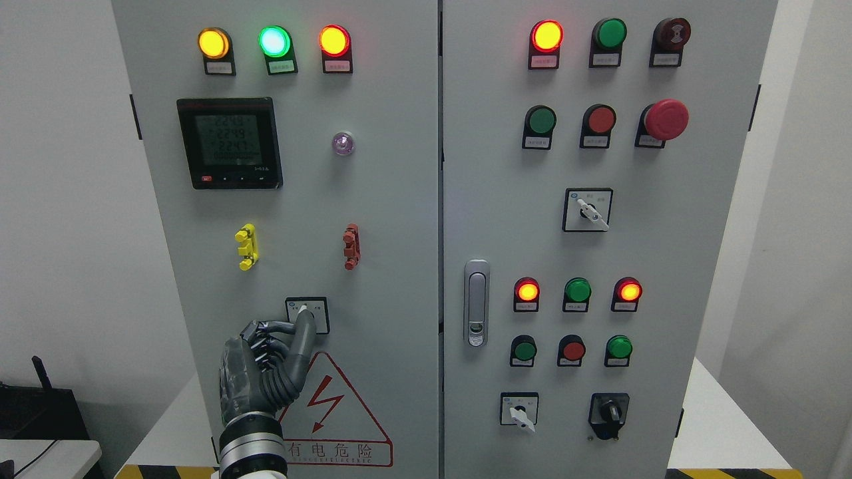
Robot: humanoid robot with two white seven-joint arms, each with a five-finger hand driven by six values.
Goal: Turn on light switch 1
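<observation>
- Grey metal two-door electrical cabinet (399, 199): fills most of the head view, with a left door and a right door divided by a vertical seam.
- Black-framed digital panel meter (229, 143): upper left door, below a row of three lit indicator lamps, yellow (213, 42), green (274, 41) and red (334, 40).
- Red-outlined triangular hazard sign with lightning bolt (336, 412): lower left door, directly beneath the switch.
- Dark grey left robot hand (263, 366): rises from the bottom edge, left of centre; index finger (303, 336) extended upward with its tip on the switch knob, remaining fingers curled inward, nothing grasped.
- Silver door latch handle (476, 303): left margin of the right door.
- Small square-plated rotary light switch (307, 314): lower middle of the left door, below the yellow (246, 246) and red (351, 246) plastic clips; its knob is partly covered by the fingertip.
- Red mushroom-head emergency button (665, 120): upper right door.
</observation>
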